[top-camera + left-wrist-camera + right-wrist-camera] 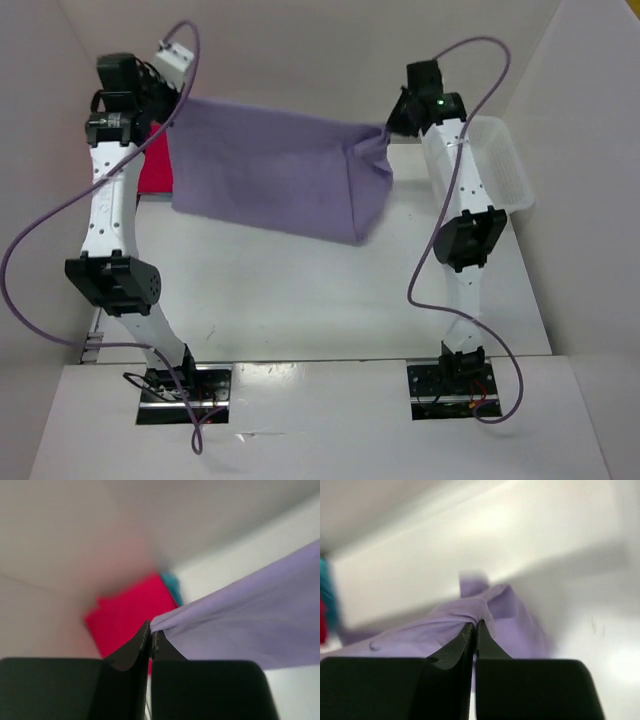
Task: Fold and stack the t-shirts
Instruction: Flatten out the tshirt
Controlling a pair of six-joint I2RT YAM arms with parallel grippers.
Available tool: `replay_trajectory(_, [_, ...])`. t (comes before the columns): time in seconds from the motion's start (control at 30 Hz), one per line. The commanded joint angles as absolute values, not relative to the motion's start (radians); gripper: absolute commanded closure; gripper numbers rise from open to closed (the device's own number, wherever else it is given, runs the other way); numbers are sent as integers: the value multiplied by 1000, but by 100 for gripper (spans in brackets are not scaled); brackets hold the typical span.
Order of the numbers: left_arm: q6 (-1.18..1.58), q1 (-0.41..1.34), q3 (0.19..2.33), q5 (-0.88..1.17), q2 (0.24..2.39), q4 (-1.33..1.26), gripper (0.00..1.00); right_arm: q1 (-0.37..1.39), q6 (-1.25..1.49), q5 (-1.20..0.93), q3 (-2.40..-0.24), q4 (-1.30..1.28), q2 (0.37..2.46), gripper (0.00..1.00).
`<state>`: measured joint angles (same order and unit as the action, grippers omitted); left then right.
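A lavender t-shirt (275, 170) hangs stretched in the air between my two grippers, above the far half of the table. My left gripper (168, 118) is shut on its left top corner; in the left wrist view the jaws (151, 630) pinch the cloth edge (240, 615). My right gripper (388, 130) is shut on the right top corner; in the right wrist view the jaws (475, 625) grip bunched cloth (495, 605). A folded red t-shirt (155, 165) lies at the far left, partly behind the lavender one, with a teal one (172, 587) under or behind it.
A white plastic basket (490, 165) stands at the far right beside the right arm. White walls close in the table at the left, back and right. The bare tabletop (300, 290) lies below the hanging shirt.
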<state>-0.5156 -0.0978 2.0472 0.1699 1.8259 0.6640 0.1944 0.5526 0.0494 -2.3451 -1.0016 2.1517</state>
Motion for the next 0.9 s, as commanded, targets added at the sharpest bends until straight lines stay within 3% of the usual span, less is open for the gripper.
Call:
replay_trajectory(0.0, [-379, -101, 2210, 215, 1713, 486, 100, 160, 502, 215, -3105, -1048, 2065, 100])
replay_trajectory(0.17, [-411, -101, 2122, 281, 1652, 506, 100, 124, 459, 130, -3083, -1035, 1984, 100])
replay_trajectory(0.37, [-538, -101, 1719, 293, 1482, 480, 100, 175, 439, 155, -2798, -1112, 1869, 100])
replay_trajectory(0.47, [-612, -101, 1515, 247, 1388, 471, 100, 302, 439, 306, -2559, -1137, 1783, 100])
replay_trajectory(0.57, [-695, -101, 1326, 213, 1290, 471, 100, 455, 494, 460, -2041, -1016, 1603, 100])
replay_trajectory(0.73, [-799, -78, 1096, 137, 1247, 515, 100, 486, 668, 323, -1387, -855, 1344, 100])
replay_trajectory(0.87, [-844, -69, 961, 97, 1229, 601, 100, 521, 751, 174, -1154, -805, 1255, 100])
